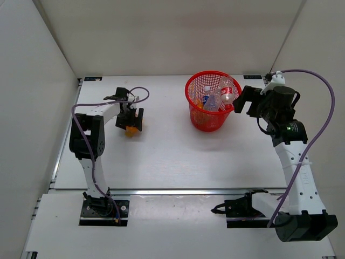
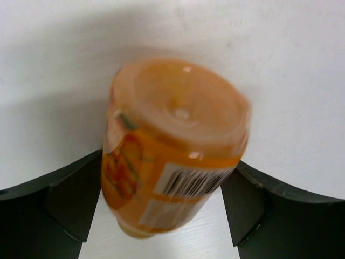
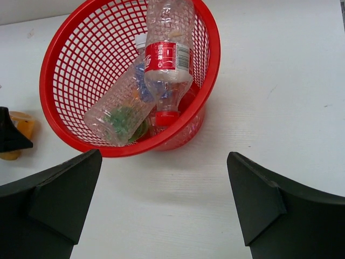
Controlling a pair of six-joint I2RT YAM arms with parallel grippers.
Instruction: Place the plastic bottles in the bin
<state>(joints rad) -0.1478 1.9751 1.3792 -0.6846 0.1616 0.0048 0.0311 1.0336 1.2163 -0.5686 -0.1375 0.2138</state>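
Left gripper [image 2: 168,164] closing around orange bottle [image 2: 178,116], barcode [image 2: 191,183] visible only from wrist camera.

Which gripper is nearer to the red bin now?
Right. The right gripper hangs open just right of the bin; the left gripper is far off to its left, closing on the orange bottle.

An orange bottle [image 2: 178,124] fills the middle of the view, its round pale end with a small central dimple turned toward the camera. Its body tilts down and to the left, and the label carries a white barcode patch (the print beside it is too blurred to read). The left gripper [image 2: 164,186] has the bottle between its two dark fingers [image 2: 70,199], one on each side, over the white table [image 2: 291,65].
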